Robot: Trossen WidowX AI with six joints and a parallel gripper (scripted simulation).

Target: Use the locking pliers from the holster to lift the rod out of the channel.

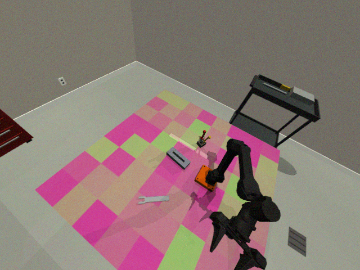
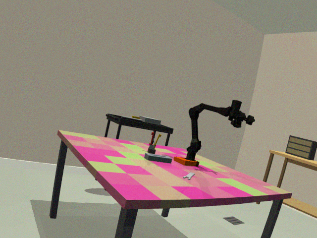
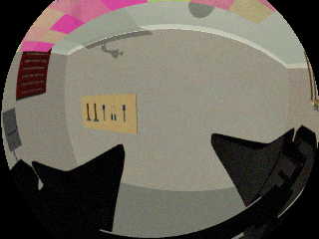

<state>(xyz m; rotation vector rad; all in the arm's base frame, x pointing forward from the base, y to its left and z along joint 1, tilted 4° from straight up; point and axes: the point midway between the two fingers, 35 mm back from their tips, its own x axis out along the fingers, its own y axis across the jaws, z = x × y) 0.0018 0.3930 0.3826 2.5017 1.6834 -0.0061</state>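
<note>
Desk, top view: an open-ended wrench lies flat at left, prongs pointing left. Next, the channel block sits flat, its slot's long axis running upper left to lower right; the rod's place is that slot by the task, but the rod itself cannot be made out. Beyond it, the locking pliers stand in the holster, long axis roughly upright, red and yellow handles splayed upward. At far right, the tool is released, fingers wide apart, well away from the pliers. Risks: an off-centre approach could tip the pliers; jaws lowered askew to the slot could strike its walls.
</note>
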